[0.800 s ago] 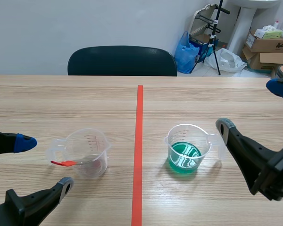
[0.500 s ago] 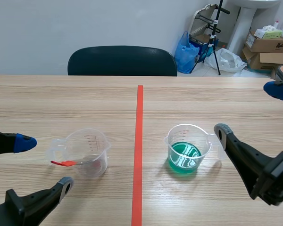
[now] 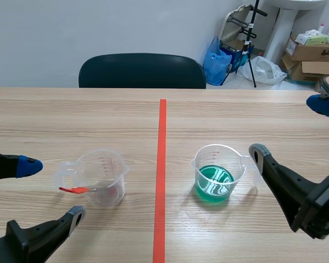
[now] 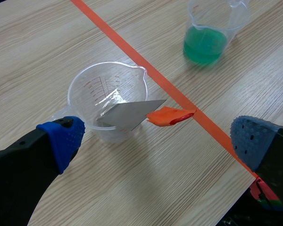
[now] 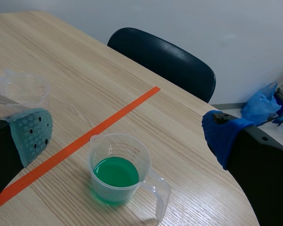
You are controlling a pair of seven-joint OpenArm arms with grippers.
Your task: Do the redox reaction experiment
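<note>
A clear beaker (image 3: 96,176) stands left of the tape line, with a metal spatula (image 3: 77,189) leaning in it, its orange-red handle over the rim. A second beaker (image 3: 218,172) right of the line holds green liquid. My left gripper (image 3: 50,190) is open, beside and just short of the clear beaker (image 4: 108,101); the spatula (image 4: 132,115) lies ahead of its fingers. My right gripper (image 3: 291,127) is open to the right of the green beaker (image 5: 120,169), which sits ahead between its fingers, handle toward the gripper. Nothing is held.
An orange-red tape line (image 3: 162,164) divides the wooden table. A dark chair (image 3: 142,70) stands behind the far edge. Cardboard boxes (image 3: 312,52) and a blue bag (image 3: 216,57) sit on the floor at the back right.
My right gripper has barely moved. The left arm, both beakers and the spatula have not moved.
</note>
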